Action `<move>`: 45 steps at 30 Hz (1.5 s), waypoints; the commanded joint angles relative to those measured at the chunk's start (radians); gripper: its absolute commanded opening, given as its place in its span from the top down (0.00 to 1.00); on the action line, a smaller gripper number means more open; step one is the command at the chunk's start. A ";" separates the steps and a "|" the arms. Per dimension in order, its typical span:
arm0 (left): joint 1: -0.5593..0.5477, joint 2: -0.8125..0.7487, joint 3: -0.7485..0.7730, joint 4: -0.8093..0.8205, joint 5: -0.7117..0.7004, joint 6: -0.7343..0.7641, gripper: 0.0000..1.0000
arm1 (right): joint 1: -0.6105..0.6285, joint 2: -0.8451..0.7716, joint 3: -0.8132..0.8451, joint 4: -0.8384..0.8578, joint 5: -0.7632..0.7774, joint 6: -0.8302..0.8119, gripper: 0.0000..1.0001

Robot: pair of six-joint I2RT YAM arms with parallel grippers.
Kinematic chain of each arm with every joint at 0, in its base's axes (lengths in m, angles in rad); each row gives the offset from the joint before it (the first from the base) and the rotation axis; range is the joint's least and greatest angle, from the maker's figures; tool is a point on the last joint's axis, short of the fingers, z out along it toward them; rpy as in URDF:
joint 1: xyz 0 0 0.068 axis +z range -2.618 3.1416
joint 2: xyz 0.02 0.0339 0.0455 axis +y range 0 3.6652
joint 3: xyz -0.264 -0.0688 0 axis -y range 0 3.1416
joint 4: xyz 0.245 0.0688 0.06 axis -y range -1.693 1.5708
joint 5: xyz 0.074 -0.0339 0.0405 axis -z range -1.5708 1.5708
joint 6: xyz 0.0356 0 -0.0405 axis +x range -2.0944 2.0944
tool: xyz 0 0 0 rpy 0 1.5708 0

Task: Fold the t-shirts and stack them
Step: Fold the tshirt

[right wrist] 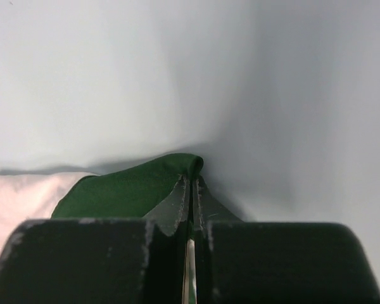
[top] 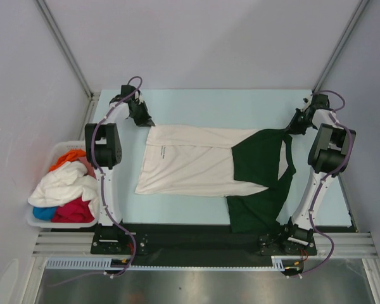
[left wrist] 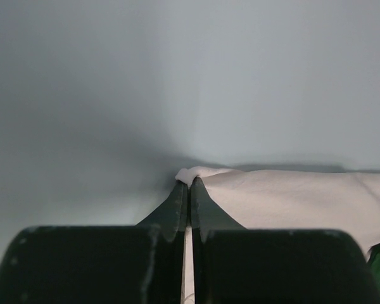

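A cream-white t-shirt [top: 190, 164] with dark green sleeves [top: 259, 166] lies spread across the table, hem to the left, small dark print near the hem. My left gripper [top: 143, 121] is shut on its far left cream corner [left wrist: 191, 173]. At the far right, my right gripper [top: 294, 128] is shut on a fold of the green sleeve cloth [right wrist: 139, 185]. More t-shirts [top: 62, 185] in white, orange, red and blue are piled at the left.
A white plastic basket [top: 33, 218] holding the pile stands off the table's left edge, beside the left arm's base. Grey walls enclose the back and sides. One green sleeve [top: 253, 212] hangs toward the near edge by the right arm's base.
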 commanded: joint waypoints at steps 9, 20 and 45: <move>0.073 0.018 0.014 0.162 -0.089 -0.089 1.00 | 0.029 0.025 0.036 0.230 0.121 0.071 1.00; 0.079 0.095 0.118 0.213 -0.081 -0.184 1.00 | 0.071 0.186 0.252 0.247 0.159 0.156 1.00; 0.038 -0.384 -0.138 0.011 -0.271 -0.082 0.33 | 0.069 0.044 0.598 -0.484 0.605 0.248 0.20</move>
